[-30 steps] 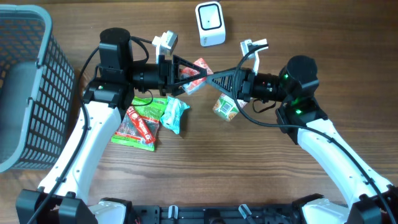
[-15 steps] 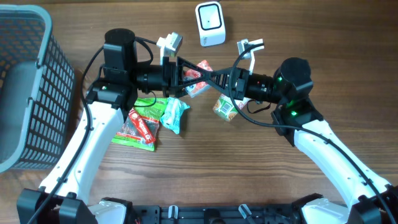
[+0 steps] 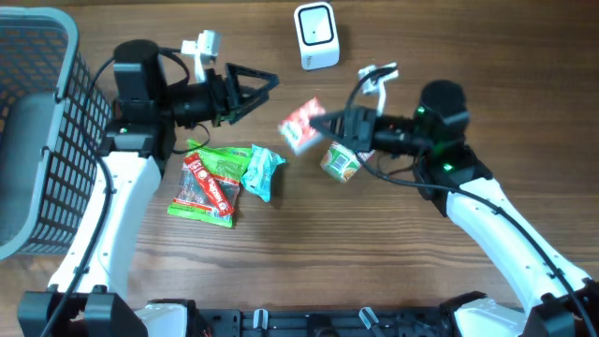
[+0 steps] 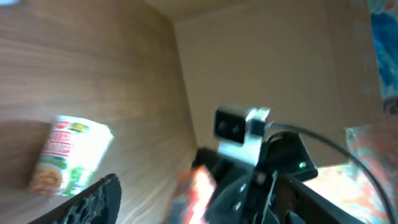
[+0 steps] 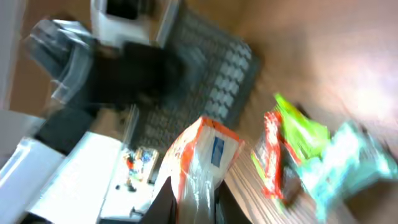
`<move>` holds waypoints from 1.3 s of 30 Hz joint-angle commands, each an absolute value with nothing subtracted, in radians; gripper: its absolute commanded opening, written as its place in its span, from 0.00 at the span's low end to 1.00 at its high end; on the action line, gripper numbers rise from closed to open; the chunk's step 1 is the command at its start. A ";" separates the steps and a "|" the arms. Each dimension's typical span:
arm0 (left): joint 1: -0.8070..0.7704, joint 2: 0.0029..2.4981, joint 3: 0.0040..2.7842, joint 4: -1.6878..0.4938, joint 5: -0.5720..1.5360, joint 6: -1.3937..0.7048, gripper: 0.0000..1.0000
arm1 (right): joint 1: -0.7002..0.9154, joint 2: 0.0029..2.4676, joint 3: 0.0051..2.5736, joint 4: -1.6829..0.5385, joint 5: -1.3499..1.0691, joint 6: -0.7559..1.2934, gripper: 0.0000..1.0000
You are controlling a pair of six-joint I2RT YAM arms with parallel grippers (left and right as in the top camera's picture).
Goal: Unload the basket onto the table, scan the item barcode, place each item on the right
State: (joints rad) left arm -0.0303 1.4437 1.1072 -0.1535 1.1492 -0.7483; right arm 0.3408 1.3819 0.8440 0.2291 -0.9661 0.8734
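The right gripper point(image 3: 316, 125) is closed on the crinkly red-and-white plastic snack packet point(image 3: 299, 127) above the tabletop's middle, near the white box-shaped scanner point(image 3: 315, 36) at the far edge, while the left gripper point(image 3: 262, 89) stands wide and empty, so the scan itself seems not yet done.

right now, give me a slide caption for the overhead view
Right gripper holds a red-and-white plastic snack packet short of the white boxy scanner; left gripper open and empty beside it.
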 commanded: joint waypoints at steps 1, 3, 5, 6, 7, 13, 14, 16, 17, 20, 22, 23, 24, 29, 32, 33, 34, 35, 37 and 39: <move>0.017 1.435 1.117 -0.329 0.965 -0.546 0.82 | 0.459 1.386 0.843 -0.007 -0.729 0.596 0.04; 0.012 1.435 1.117 -0.529 0.663 -0.466 0.83 | 0.594 1.406 0.843 -0.117 -0.470 0.549 0.04; 0.006 1.436 1.117 -0.653 0.412 -0.467 0.83 | 0.721 1.448 0.843 -0.129 -0.292 0.550 0.04; 0.004 1.436 1.116 -0.696 0.332 -0.467 0.83 | 0.769 1.478 0.843 -0.129 -0.226 0.550 0.05; 0.001 1.437 1.116 -0.742 0.284 -0.466 0.83 | 0.809 1.517 0.843 -0.128 -0.176 0.553 0.07; -0.027 1.447 1.113 -0.778 0.252 -0.418 0.88 | 0.802 1.561 0.885 -0.163 -0.229 0.496 0.82; -0.042 1.447 1.113 -0.775 0.245 -0.397 0.89 | 0.773 1.533 0.920 -0.217 -0.265 0.469 0.89; -0.086 1.447 1.113 -0.775 0.207 -0.397 0.90 | 0.697 1.466 1.026 -0.451 -0.273 0.411 0.91; -0.106 1.447 1.113 -0.776 0.207 -0.397 0.89 | 0.666 1.442 1.060 -0.532 -0.270 0.384 0.91; -0.161 1.448 1.113 -0.771 0.208 -0.400 0.74 | 0.550 1.393 1.083 -0.670 -0.270 0.367 0.92; -0.240 1.458 1.113 -0.749 0.208 -0.399 0.25 | 0.401 1.390 1.082 -0.743 -0.324 0.328 1.00; -0.290 1.469 1.113 -0.723 0.208 -0.400 0.05 | 0.324 1.390 1.082 -0.751 -0.402 0.267 1.00; -0.334 1.483 1.113 -0.698 0.208 -0.400 0.04 | 0.245 1.393 1.082 -0.759 -0.473 0.227 1.00; -0.542 1.621 1.113 -0.461 0.150 -0.406 0.09 | 0.049 1.420 1.029 -0.771 -0.540 0.234 1.00; -0.553 1.716 1.113 -0.332 0.047 -0.441 0.05 | 0.049 1.422 0.975 -0.735 -0.540 0.260 1.00; -0.553 1.750 1.113 -0.291 0.057 -0.442 0.04 | 0.049 1.422 0.939 -0.702 -0.541 0.300 1.00; -0.554 1.775 1.113 -0.268 0.071 -0.441 0.04 | 0.049 1.422 0.910 -0.673 -0.542 0.321 1.00; -0.555 1.799 1.113 -0.247 0.070 -0.441 0.04 | 0.049 1.422 0.877 -0.631 -0.569 0.325 1.00; -0.551 1.826 1.113 -0.189 0.069 -0.430 0.04 | 0.049 1.422 0.781 -0.479 -0.682 0.363 0.98; -0.554 1.833 1.113 -0.133 0.070 -0.430 0.04 | 0.049 1.431 0.682 -0.301 -0.735 0.430 0.93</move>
State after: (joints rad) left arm -0.5545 1.8225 1.1095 -0.1749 0.0826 -0.4309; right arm 0.0486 1.4178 0.7624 -0.4164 -0.6296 0.3546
